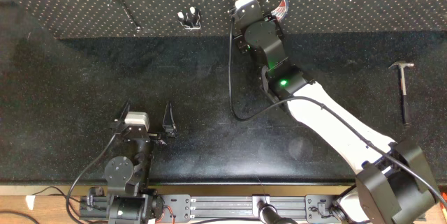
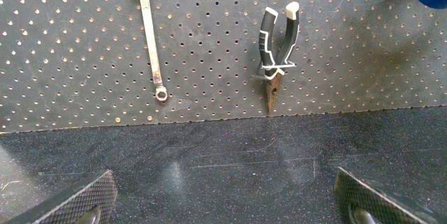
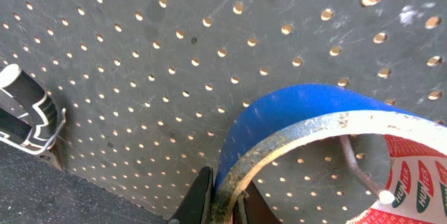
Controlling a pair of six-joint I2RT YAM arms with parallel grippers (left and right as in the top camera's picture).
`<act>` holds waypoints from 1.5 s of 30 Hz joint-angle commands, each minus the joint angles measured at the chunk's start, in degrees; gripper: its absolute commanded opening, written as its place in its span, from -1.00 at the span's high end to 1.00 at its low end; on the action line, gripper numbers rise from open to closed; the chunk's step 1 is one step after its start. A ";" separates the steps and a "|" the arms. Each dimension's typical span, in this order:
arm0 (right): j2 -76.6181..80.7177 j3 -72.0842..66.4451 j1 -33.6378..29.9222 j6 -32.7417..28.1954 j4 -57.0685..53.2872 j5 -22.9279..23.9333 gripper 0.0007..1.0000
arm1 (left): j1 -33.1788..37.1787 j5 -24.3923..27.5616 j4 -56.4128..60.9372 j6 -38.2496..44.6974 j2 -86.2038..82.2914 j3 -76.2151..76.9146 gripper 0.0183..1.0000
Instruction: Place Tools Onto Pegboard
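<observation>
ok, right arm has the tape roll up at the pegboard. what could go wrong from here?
1. The right gripper pinches the tape roll by its wall. The hook shows inside the core, but I cannot tell whether the roll bears on it. Releasing early could drop the roll.
2. The pliers hang close beside the roll, so a sideways retreat might knock them off.

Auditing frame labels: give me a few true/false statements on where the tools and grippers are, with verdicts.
1. The hammer hangs on the pegboard. False: it lies on the table.
2. The right gripper pinches the blue tape roll. True.
3. The pliers hang on the pegboard. True.
4. The left gripper holds the wrench. False: it is open and empty; the wrench hangs on the pegboard.
</observation>
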 commanded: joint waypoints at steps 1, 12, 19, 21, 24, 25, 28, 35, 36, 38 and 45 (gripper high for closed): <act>1.01 0.74 0.13 -1.46 1.29 1.29 0.85 | -0.28 -0.61 -0.44 0.72 -0.42 -0.15 -0.99; 4.90 0.74 -1.16 -2.08 6.29 1.29 0.85 | -0.28 -0.61 -0.44 0.72 -0.42 -0.15 -0.99; 4.87 0.74 -0.39 -2.03 5.86 0.61 0.56 | -0.28 -0.59 -0.44 0.72 -0.42 -0.15 -1.00; 4.39 0.74 0.44 -2.03 4.46 0.61 0.56 | -0.28 -0.61 -0.44 0.72 -0.42 -0.15 -0.99; -0.26 0.74 2.43 -2.03 -2.29 0.63 0.56 | -0.28 -0.61 -0.44 0.72 -0.42 -0.15 -0.99; -1.73 0.74 2.84 -2.03 -4.46 0.63 0.56 | -0.28 -0.59 -0.44 0.72 -0.42 -0.15 -0.99; -7.19 0.74 3.04 -1.27 -15.43 0.63 0.46 | -0.28 -0.61 -0.46 0.72 -0.42 -0.15 -1.00; -22.93 0.74 -7.87 19.52 -59.25 0.07 -0.80 | -0.28 -0.61 -0.44 0.72 -0.42 -0.15 -0.99; -23.06 0.74 -13.66 19.65 -62.29 -2.27 -0.82 | -0.28 -0.61 -0.44 0.72 -0.42 -0.15 -1.00; -22.69 0.68 -25.53 19.21 -65.16 -5.84 -0.82 | -0.28 -0.61 -0.44 0.72 -0.42 -0.15 -0.99; -17.51 -3.45 -56.78 -4.52 -66.01 -17.49 -0.82 | -0.28 -0.61 -0.44 0.72 -0.42 -0.15 -0.99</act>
